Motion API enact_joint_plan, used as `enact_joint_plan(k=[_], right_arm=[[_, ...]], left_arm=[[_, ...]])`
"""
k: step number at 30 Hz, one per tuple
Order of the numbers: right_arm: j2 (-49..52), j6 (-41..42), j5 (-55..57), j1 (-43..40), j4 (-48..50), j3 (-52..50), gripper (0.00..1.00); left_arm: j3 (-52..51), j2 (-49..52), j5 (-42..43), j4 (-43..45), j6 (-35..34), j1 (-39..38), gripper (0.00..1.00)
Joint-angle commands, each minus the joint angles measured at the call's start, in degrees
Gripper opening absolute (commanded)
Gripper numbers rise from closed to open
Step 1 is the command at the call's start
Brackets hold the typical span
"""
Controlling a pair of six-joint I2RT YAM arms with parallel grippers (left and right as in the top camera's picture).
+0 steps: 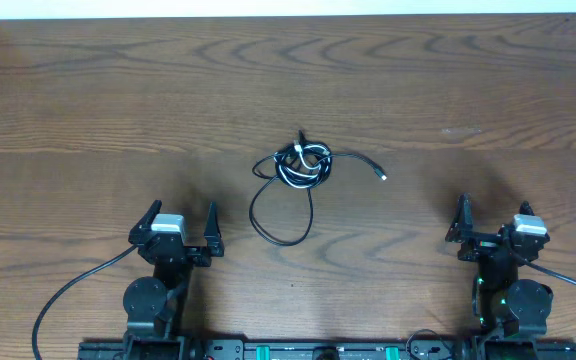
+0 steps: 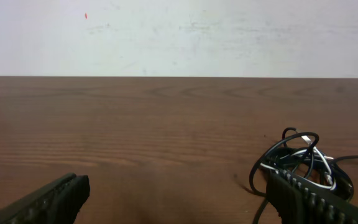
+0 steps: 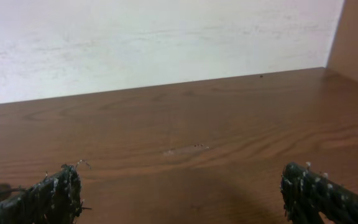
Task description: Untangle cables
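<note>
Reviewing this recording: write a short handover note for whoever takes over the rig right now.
Left gripper: open, empty, at the near side of the table, clear of the cables.
Right gripper: open, empty, also at the near side, off to the right.
Cables: one knotted clump mid-table. The white cable is wound inside the knot, a black loop trails toward the robot, and a plug end sticks out to the right.
Done: nothing visible; the cables lie tangled and untouched.
Left: the whole job. Separate the black cables and the white one.
</note>
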Motion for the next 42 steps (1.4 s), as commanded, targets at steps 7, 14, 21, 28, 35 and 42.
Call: enact_joint_plan(k=[7, 14, 21, 28, 35, 42], right_arm=[[-0.3, -0.5, 0.5, 0.2, -0.1, -0.1, 0.99], [-0.3, -0.5, 0.5, 0.2, -0.1, -0.1, 0.99], [-0.3, -0.5, 0.5, 0.2, -0.1, -0.1, 0.99], [-0.3, -0.5, 0.5, 0.2, -0.1, -0.1, 0.99], [-0.3, -0.5, 0.5, 0.2, -0.1, -0.1, 0.99], [-0.3, -0.5, 0.5, 0.2, -0.1, -0.1, 0.99]], left_arm=[[-1.7, -0.3, -0.5, -0.7, -0.1, -0.2, 0.96], [-1.7, -0.3, -0.5, -0.7, -0.1, -0.2, 0.96], [-1.7, -0.2, -0.5, -0.7, -0.1, -0.2, 0.96], [-1.7, -0.2, -0.5, -0.7, -0.1, -0.2, 0.96], [-1.7, -0.2, -0.5, -0.8, -1.6, -0.2, 0.96], [-1.7, -0.2, -0.3, -0.7, -5.3, -0.2, 0.96]])
